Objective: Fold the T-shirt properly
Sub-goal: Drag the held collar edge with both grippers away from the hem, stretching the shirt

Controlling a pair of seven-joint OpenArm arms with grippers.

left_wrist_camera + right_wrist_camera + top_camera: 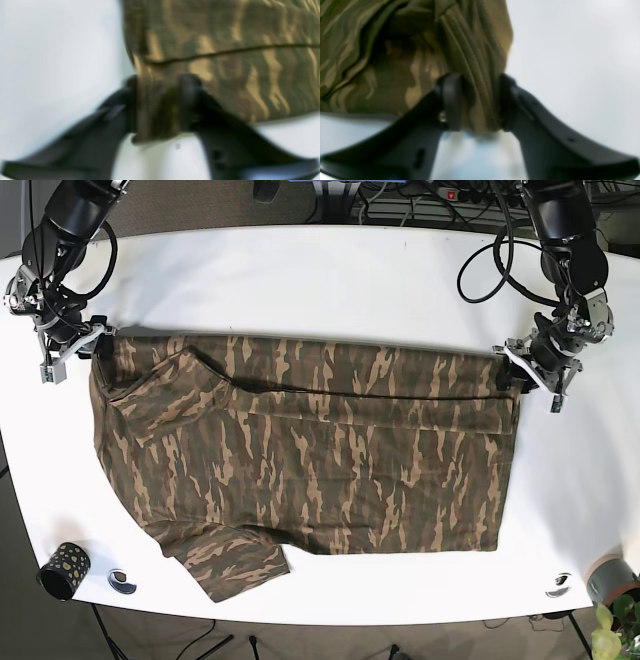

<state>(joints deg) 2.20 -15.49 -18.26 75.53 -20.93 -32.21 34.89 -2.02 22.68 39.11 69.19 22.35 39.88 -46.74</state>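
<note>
A camouflage T-shirt (pixel 320 460) lies spread across the white table (pixel 330 280), with one sleeve (pixel 235 560) sticking out at the front left. A strip along its far edge looks doubled over. My left gripper (pixel 510 372) is closing on the far right corner; in the left wrist view the left gripper (pixel 160 105) is still partly open around a bunched fold of the T-shirt (pixel 225 50). My right gripper (pixel 95 340) is closing on the far left corner. The right wrist view shows the right gripper (pixel 477 105) still partly open around pleated cloth of the T-shirt (pixel 382 62).
A black dotted cup (pixel 62 570) and a small ring (pixel 122 581) sit at the front left edge. Another small ring (pixel 560 584) and a grey pot with a plant (pixel 612 580) are at the front right. Cables (pixel 420 195) run behind the table.
</note>
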